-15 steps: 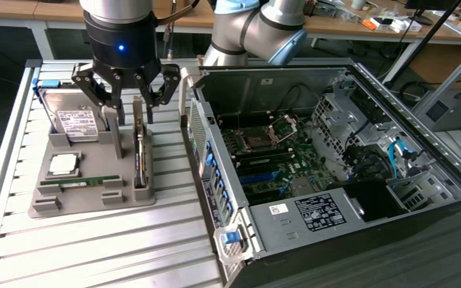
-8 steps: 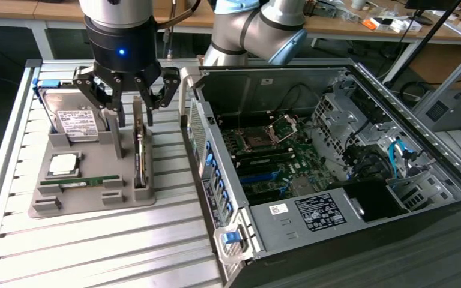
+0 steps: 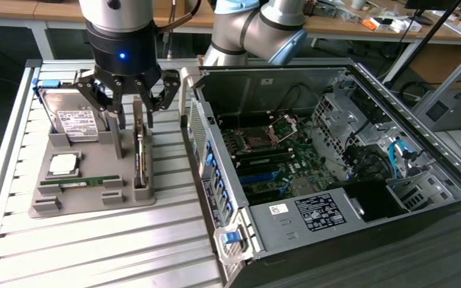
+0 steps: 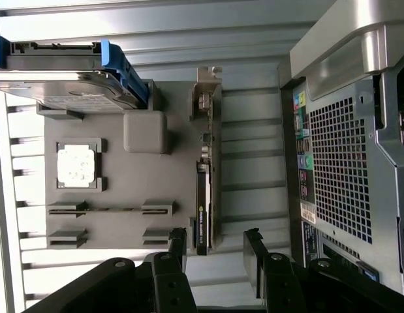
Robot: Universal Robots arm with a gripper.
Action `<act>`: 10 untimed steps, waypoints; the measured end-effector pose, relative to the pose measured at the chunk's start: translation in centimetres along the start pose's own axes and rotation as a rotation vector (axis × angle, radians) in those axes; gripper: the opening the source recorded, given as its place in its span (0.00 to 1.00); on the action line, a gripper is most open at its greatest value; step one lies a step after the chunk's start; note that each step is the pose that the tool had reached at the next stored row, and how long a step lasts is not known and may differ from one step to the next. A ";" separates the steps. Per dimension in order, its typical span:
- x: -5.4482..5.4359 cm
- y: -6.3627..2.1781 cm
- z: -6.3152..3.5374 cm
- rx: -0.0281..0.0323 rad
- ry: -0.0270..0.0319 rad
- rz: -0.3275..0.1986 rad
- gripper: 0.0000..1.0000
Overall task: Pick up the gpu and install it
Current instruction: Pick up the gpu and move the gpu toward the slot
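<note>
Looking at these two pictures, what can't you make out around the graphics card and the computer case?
1. Exterior view: the bottom edge of the gpu, sunk in a slot of the gray holder.
2. Exterior view: which slot on the motherboard is free, too small and dark.
3. Wrist view: the inside of the computer case, hidden behind its perforated rear panel.
4. Exterior view: the label print on the hard drive, too small.
</note>
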State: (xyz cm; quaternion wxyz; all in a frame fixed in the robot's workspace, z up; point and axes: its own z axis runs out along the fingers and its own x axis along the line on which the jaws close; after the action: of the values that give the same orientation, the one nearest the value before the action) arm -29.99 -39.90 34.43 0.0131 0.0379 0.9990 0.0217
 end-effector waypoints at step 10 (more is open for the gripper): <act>0.0 -0.03 0.56 0.0001 0.0000 0.000 0.48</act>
State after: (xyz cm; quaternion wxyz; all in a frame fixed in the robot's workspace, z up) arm -29.99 -39.90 33.86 0.0130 0.0379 0.9990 0.0217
